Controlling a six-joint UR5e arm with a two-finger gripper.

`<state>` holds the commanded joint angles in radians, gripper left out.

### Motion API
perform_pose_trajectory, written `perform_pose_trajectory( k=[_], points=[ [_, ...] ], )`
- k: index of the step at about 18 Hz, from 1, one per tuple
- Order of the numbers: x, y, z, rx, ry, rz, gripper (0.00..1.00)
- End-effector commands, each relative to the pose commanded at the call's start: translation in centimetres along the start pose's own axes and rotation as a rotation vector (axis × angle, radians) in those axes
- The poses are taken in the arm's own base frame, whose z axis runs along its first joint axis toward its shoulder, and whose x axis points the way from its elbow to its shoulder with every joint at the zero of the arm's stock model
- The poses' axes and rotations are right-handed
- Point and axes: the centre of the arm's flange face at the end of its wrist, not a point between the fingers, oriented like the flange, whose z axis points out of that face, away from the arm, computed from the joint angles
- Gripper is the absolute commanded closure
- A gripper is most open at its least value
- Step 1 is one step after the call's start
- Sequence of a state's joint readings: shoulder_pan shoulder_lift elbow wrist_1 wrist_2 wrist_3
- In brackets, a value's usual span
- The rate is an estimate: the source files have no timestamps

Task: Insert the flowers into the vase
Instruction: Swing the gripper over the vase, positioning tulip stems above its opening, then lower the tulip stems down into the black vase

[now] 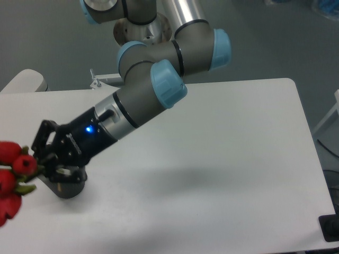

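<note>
**Ops:** What's the hand doing on your feed?

**Me:** I see the hand (46,159) high above the left edge of the desk (222,159), clamped on the flowers (13,174). The grip is at the stem end; I can't make out the stems themselves, they're lost between the black fingers.

**Ops:** And the blooms?

**Me:** The red buds stick out to the left of the hand, partly cut off by the frame edge. I count a few heads and a bit of green leaf below them. They point sideways, not down.

**Ops:** Where's the vase?

**Me:** The vase (66,186) is right under the hand, standing on the desk. I only see its dark lower wall; the hand covers the top, so I can't tell whether anything is in the hole.

**Ops:** Arm?

**Me:** The arm (143,100) slants down from the upper middle to the left, with a small blue light on the wrist. Its shadow lies across the white desk to the right.
</note>
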<state>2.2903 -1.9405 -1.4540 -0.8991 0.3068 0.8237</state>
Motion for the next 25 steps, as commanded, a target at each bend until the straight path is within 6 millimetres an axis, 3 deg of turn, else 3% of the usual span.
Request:
perform_pose_trajectory(
  k=[10,25],
  points=[
    [3.8,2.3,2.3,0.0,0.048,0.071,0.92],
    [4.1,9.7,4.1,-0.033,0.083,0.201,0.89]
  ],
)
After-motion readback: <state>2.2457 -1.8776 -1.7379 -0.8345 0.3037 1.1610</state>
